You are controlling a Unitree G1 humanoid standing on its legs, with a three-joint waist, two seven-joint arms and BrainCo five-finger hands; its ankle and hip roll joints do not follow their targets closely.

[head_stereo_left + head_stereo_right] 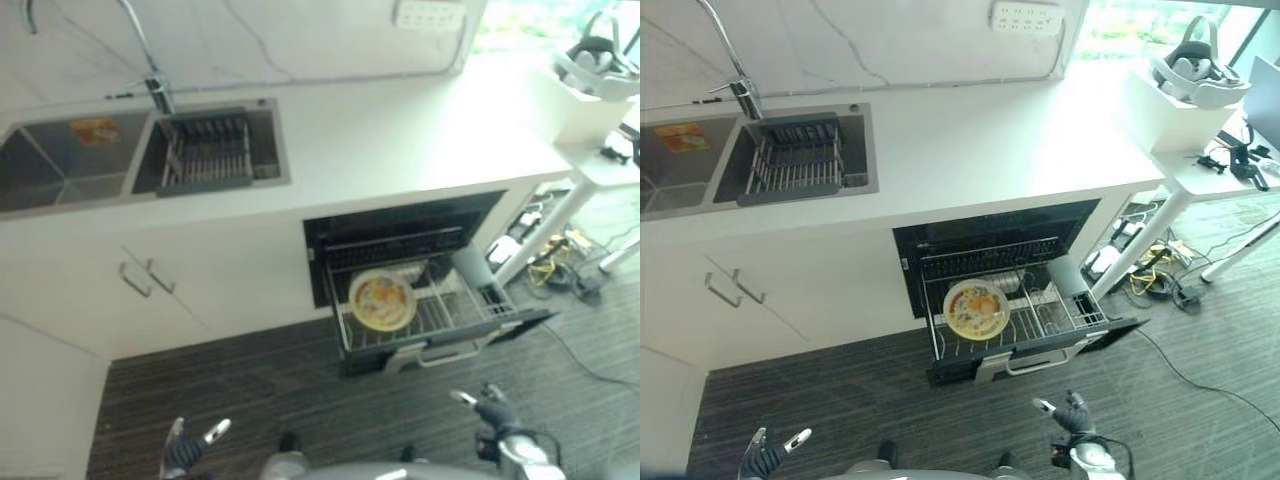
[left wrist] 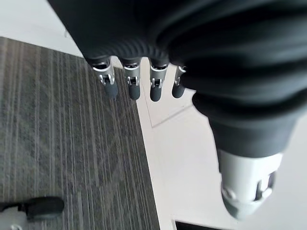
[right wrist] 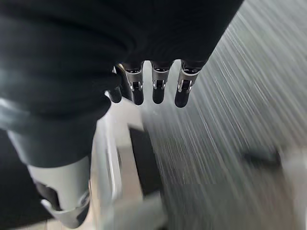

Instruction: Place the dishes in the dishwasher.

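The dishwasher stands open under the white counter, its lower rack pulled out over the floor. A yellow patterned plate leans in the rack's left part. A pale cup or bowl rests behind it. My left hand hangs low at the lower left, fingers straight and holding nothing. My right hand hangs at the lower right, in front of the rack and apart from it, its fingers relaxed and empty.
A double sink with a dark dish rack and a tall tap lies in the counter at the left. White cabinet doors with handles stand below it. Cables and a table leg crowd the floor at the right.
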